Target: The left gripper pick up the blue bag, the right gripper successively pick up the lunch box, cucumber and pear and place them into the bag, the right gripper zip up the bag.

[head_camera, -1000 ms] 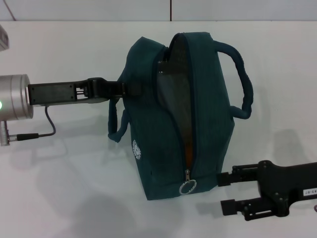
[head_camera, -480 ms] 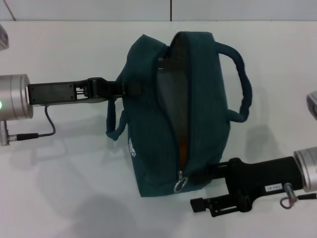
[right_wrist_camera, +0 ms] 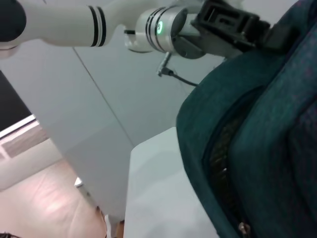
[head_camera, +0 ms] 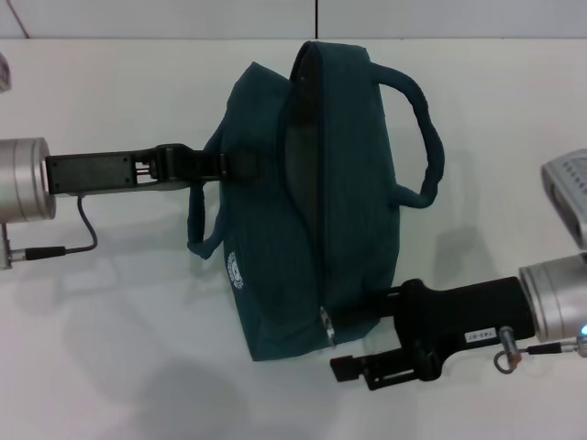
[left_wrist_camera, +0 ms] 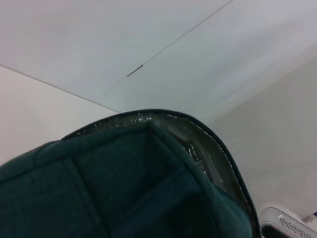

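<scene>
The black two-fingered right tool presses against the near right corner of the large teal-blue fabric bag, fingers spread, beside its metal zipper pull. The black left tool pinches the bag's far left side above the white table.

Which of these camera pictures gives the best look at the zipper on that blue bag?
The head view: the zipper runs the whole length of the blue bag, ending at its metal pull beside the right gripper. The right wrist view shows only a short stretch. The left wrist view shows just the bag's lined rim.
</scene>
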